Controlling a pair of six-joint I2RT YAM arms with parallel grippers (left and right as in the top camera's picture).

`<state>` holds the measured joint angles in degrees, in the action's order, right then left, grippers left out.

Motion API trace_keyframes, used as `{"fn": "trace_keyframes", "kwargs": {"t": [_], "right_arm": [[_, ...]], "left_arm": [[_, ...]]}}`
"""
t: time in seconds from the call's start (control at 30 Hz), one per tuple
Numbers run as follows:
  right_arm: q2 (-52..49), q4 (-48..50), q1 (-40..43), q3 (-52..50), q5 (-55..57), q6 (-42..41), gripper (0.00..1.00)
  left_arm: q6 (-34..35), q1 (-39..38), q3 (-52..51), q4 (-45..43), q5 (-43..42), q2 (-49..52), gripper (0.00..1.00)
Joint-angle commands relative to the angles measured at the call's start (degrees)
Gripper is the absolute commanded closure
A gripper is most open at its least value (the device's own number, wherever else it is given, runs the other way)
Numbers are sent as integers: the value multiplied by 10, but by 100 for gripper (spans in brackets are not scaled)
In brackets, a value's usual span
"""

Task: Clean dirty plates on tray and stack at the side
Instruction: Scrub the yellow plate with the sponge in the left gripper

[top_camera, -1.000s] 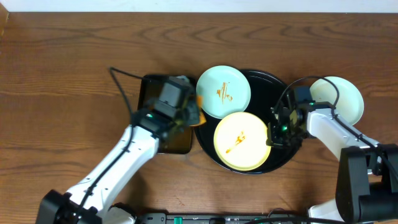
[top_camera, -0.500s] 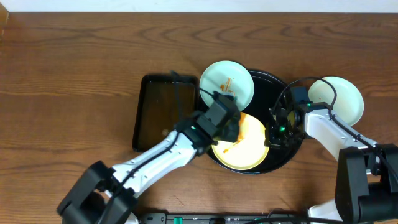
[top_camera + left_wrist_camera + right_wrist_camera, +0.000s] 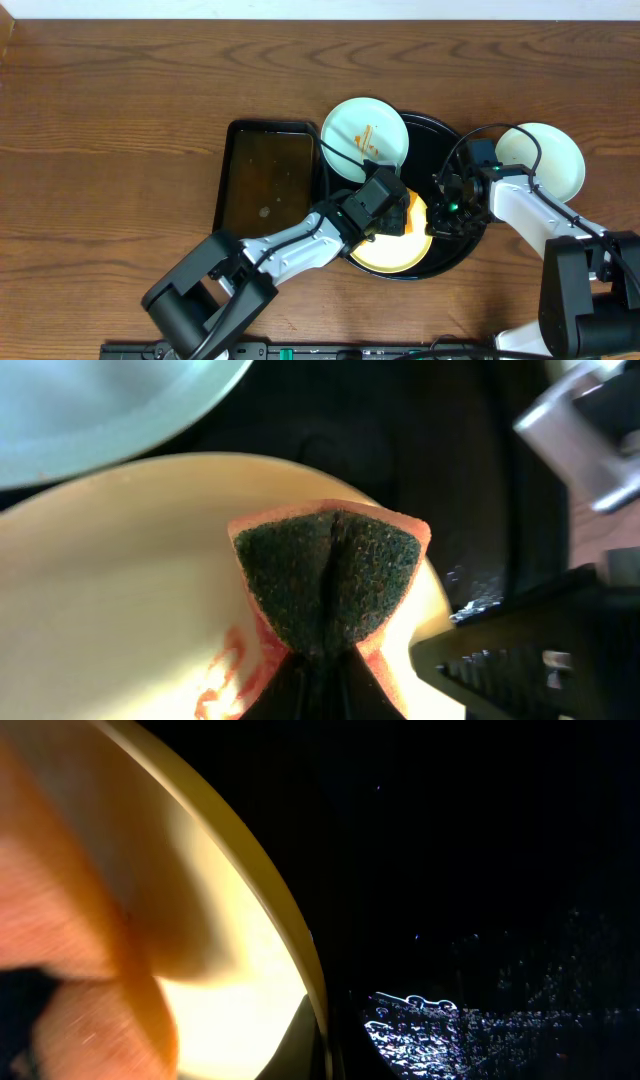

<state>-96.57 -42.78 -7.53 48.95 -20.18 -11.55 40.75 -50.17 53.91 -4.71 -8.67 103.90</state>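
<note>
The round black tray (image 3: 455,150) holds a pale yellow plate (image 3: 385,255) with an orange sauce streak (image 3: 225,678). A mint plate with sauce (image 3: 365,135) overlaps the tray's upper left rim. A second mint plate (image 3: 545,160) sits on the table to the right of the tray. My left gripper (image 3: 398,208) is shut on an orange sponge with a dark green scouring face (image 3: 330,575), which is pressed on the yellow plate (image 3: 110,580). My right gripper (image 3: 440,212) pinches the yellow plate's right rim (image 3: 255,905).
A rectangular dark tray (image 3: 265,180) lies left of the round tray, wet inside and with no sponge in it. The left arm stretches from the front edge across to the yellow plate. Bare wooden table lies at the left and the back.
My left gripper carried the sponge from over the rectangular tray rightward onto the yellow plate. The mint plate on the tray shifted slightly. The right arm has not moved.
</note>
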Motion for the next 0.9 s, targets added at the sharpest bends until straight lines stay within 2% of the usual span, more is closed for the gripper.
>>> {"fn": "trace_keyframes", "kwargs": {"t": [0.0, 0.33, 0.57, 0.73, 0.87], "right_arm": [[3, -1, -8, -9, 8, -7, 99], [3, 0, -8, -9, 9, -7, 99], [3, -1, -8, -9, 9, -7, 99], [3, -1, -8, -9, 9, -7, 99], [3, -1, -8, -9, 9, -7, 99]], "left_arm": [[11, 0, -1, 17, 3, 8, 92], [11, 0, -1, 192, 3, 8, 92], [9, 18, -1, 217, 8, -13, 92], [7, 40, -1, 275, 82, -24, 92], [-51, 63, 0, 260, 118, -27, 92]]}}
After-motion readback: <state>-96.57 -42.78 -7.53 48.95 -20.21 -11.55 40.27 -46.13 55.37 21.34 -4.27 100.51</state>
